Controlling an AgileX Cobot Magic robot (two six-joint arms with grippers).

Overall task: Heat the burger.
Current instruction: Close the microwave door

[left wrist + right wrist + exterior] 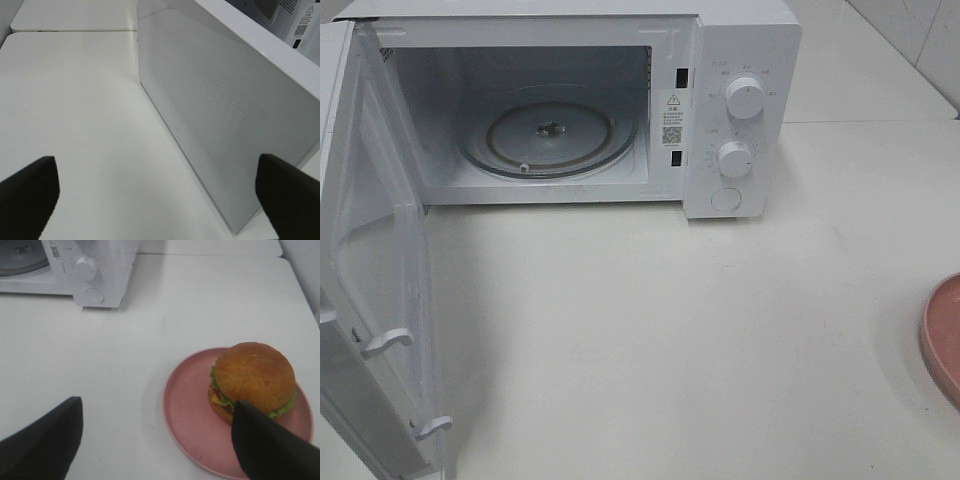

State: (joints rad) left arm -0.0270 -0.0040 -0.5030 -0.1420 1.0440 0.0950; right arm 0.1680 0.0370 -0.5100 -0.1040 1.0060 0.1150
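Note:
The burger (255, 375), with a golden-brown bun, green lettuce and yellow cheese, sits on a pink plate (190, 415) in the right wrist view. My right gripper (155, 445) hovers just short of it, open and empty. One of its dark fingers (270, 445) overlaps the burger's near edge in the picture. In the exterior high view only the plate's rim (945, 340) shows at the right edge; the burger and both grippers are out of that view. My left gripper (155, 195) is open beside the outer face of the microwave door (225, 110).
The white microwave (740, 110) stands at the back with its door (380, 270) swung wide to the left. Its glass turntable (548, 135) is bare. White tabletop (670, 330) stretches between the microwave and the plate.

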